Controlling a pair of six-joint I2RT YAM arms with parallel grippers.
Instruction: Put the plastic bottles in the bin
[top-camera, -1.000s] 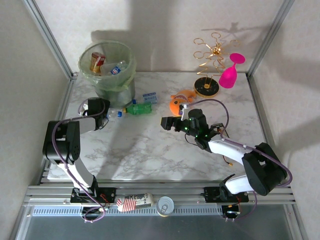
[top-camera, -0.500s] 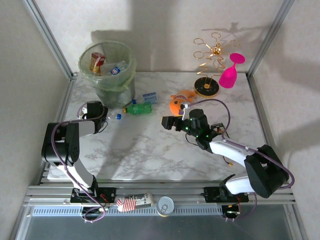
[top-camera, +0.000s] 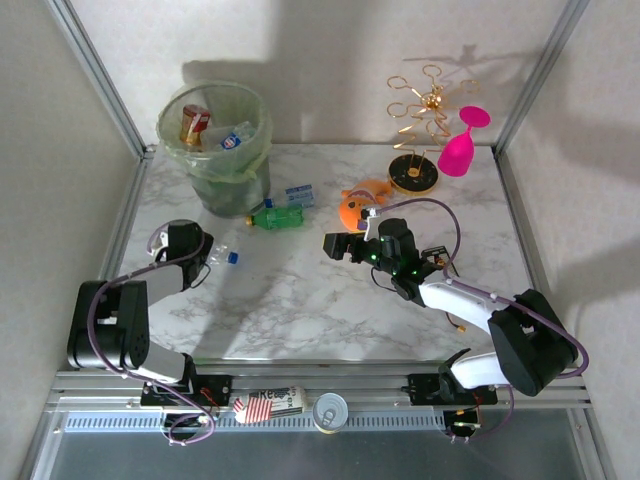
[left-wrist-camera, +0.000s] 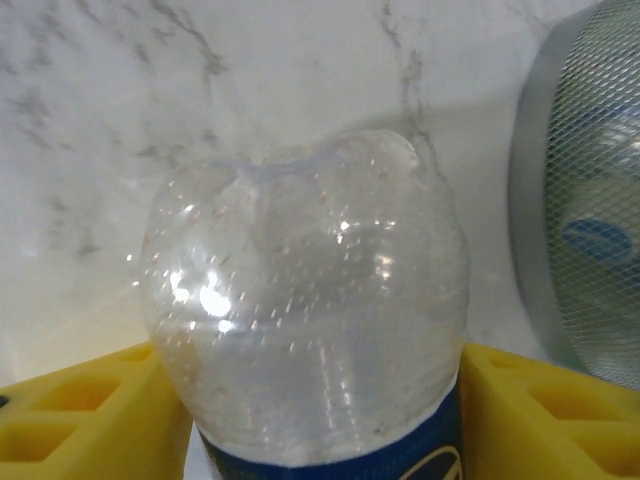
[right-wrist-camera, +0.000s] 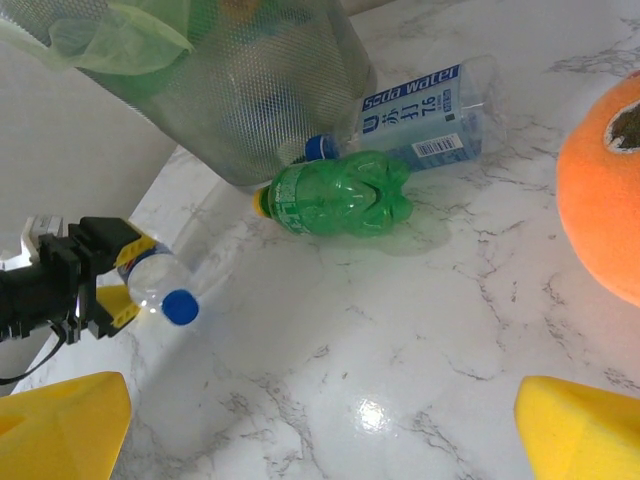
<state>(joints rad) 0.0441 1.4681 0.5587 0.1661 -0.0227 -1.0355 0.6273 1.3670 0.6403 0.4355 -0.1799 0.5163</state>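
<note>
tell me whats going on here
The left robot arm is filling the bin, which already holds some bottles. The left gripper grips a clear blue-capped bottle between its fingers. The right gripper hangs open near the orange fish toy. A green bottle and a soda-water bottle lie beside the bin.

Bright, diffuse overhead light — soft shadows of the gold wire stand (top-camera: 413, 178) on the back wall (top-camera: 330, 60). Glare spot on the marble table (right-wrist-camera: 365, 412); clear bottle (left-wrist-camera: 300, 300) close-up, slightly blurred, speckled highlights.

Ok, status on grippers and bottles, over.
Left gripper shut on clear blue-capped bottle. Right gripper open, empty. Green bottle, soda water bottle lying beside bin.
</note>
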